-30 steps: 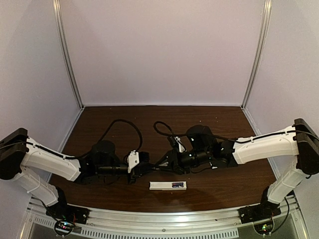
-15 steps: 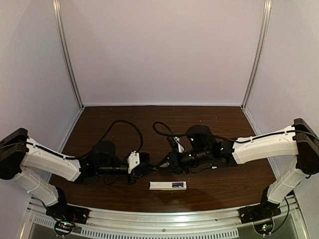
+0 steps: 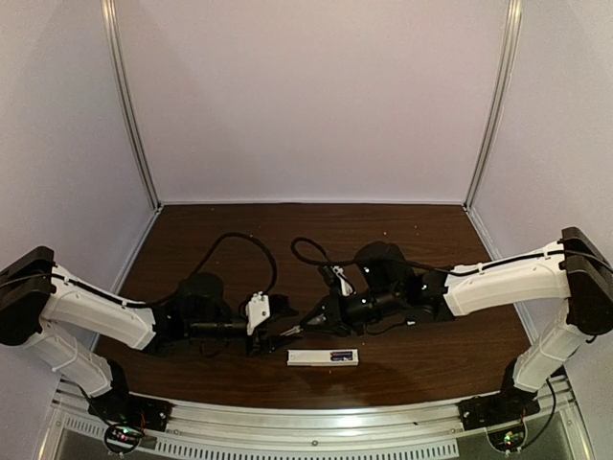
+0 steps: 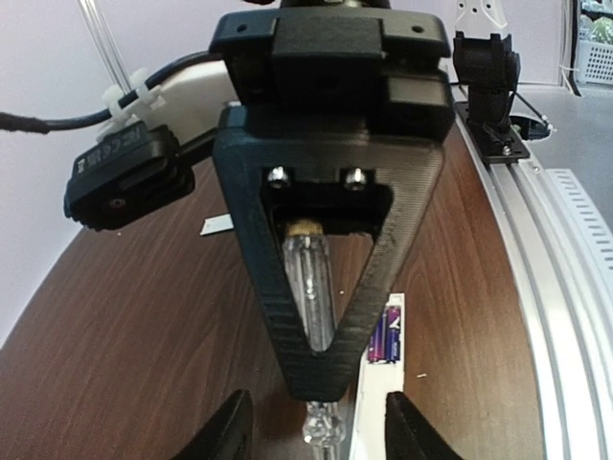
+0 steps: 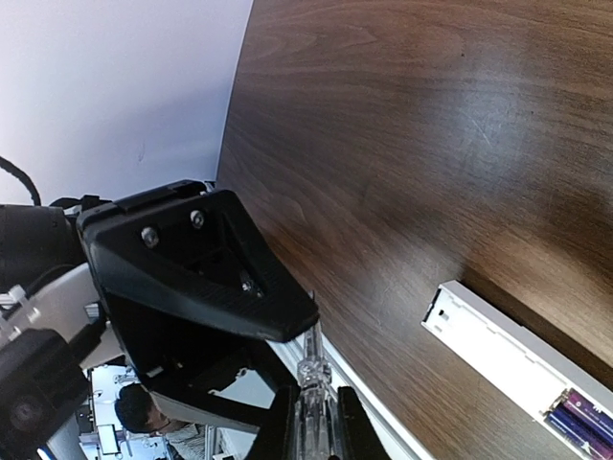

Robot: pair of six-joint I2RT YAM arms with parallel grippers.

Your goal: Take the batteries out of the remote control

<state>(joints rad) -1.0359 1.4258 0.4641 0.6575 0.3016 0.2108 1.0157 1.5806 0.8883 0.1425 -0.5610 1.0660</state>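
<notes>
Grips the clear handle of the screwdriver (image 5: 312, 379) in the right fingers (image 5: 278, 436), pressed tight on it. Holds the left fingers (image 4: 233, 431) apart, one on each side of the screwdriver's end, with a gap showing on both sides. Meets tip to tip, low over the bench (image 3: 431, 374). Shows the remote control (image 3: 323, 357) flat on the bench just beside both sets of fingers, recess up, with the batteries (image 3: 340, 356) seated at the end nearer the right fingers.
</notes>
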